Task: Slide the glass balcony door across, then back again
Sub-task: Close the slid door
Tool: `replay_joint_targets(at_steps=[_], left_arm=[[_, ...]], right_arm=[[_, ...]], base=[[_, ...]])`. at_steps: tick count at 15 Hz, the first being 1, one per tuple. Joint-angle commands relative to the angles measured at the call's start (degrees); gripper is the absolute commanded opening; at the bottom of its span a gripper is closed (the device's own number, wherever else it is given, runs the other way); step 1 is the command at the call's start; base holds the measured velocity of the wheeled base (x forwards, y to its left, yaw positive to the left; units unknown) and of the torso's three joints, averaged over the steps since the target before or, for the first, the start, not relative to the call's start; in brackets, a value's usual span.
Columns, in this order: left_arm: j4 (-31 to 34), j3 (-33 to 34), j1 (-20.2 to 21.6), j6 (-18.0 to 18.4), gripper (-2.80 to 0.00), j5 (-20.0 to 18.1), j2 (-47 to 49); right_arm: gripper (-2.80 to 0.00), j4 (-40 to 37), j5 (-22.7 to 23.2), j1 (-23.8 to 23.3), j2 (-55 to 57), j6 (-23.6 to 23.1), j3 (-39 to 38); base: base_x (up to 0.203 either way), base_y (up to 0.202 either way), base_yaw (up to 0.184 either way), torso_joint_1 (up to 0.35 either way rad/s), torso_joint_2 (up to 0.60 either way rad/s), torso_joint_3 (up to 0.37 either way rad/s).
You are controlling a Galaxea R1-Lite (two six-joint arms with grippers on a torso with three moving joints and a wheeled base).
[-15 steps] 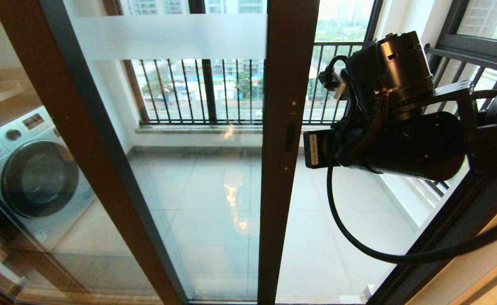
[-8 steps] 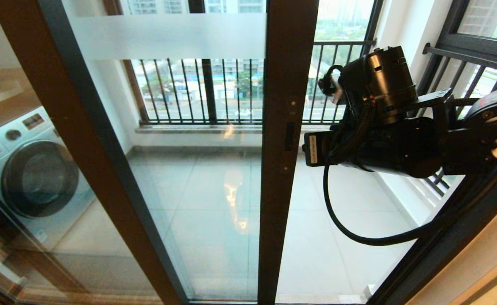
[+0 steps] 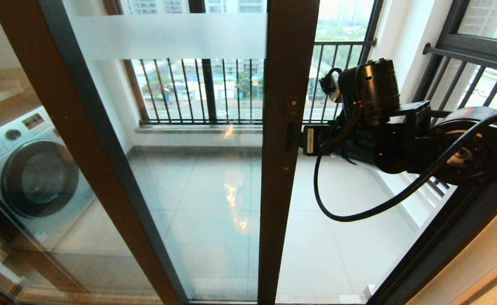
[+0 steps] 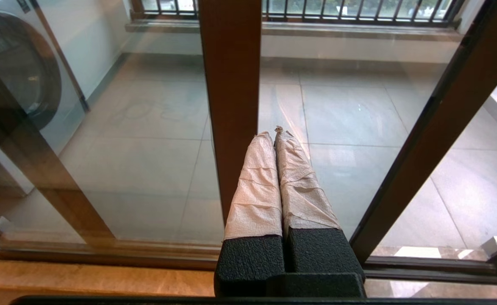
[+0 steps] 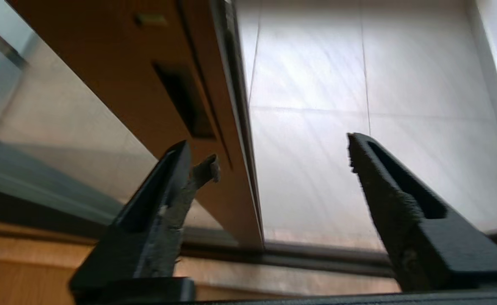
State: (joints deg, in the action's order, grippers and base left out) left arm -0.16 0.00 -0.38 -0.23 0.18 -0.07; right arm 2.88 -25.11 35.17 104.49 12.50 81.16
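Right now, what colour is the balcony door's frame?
Dark brown frame; clearest in the head view.

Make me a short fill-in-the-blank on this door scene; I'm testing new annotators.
1. The right gripper has its jaws ____.
2. The left gripper is ____.
3. Behind the glass on the left stands a ____ machine.
4. The handle slot on the door is coloured ____.

Missing words: open; shut; washing; black

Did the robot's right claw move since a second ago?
Yes. The right claw sank and drew in toward the glass balcony door, its jaws open beside the handle slot.
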Motion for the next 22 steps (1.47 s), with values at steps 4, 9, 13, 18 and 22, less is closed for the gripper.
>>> replay_joint_targets(at_steps=[4, 9, 13, 18, 22], left_arm=[[-0.02, 0.00, 0.02, -0.03, -2.80, -0.01, 0.07], [-0.02, -0.08, -0.05, -0.03, -2.80, -0.01, 0.07], [-0.02, 0.00, 0.03, -0.03, -2.80, -0.01, 0.07], [-0.02, 0.00, -0.01, -0.03, -2.80, -0.01, 0.07], [-0.02, 0.00, 0.02, -0.03, -2.80, -0.01, 0.07]], right_arm=[[0.00, 6.00, -0.11, -0.90, 1.25, -1.95, -2.59], [0.00, 6.09, -0.11, -0.89, 1.86, -2.13, -2.59], [0.00, 6.26, -0.11, -0.89, 2.77, -2.04, -2.22], [0.00, 7.58, -0.11, -1.06, 4.06, -2.13, -2.15], [0.00, 7.58, -0.11, -2.48, 3.88, -2.22, -2.07]], base=[[0.000, 0.000, 0.000, 0.000, 0.00, 0.000], [0.000, 0.000, 0.000, 0.000, 0.00, 0.000], [0.000, 0.000, 0.000, 0.000, 0.00, 0.000], [0.000, 0.000, 0.000, 0.000, 0.00, 0.000], [0.000, 0.000, 0.000, 0.000, 0.00, 0.000]])
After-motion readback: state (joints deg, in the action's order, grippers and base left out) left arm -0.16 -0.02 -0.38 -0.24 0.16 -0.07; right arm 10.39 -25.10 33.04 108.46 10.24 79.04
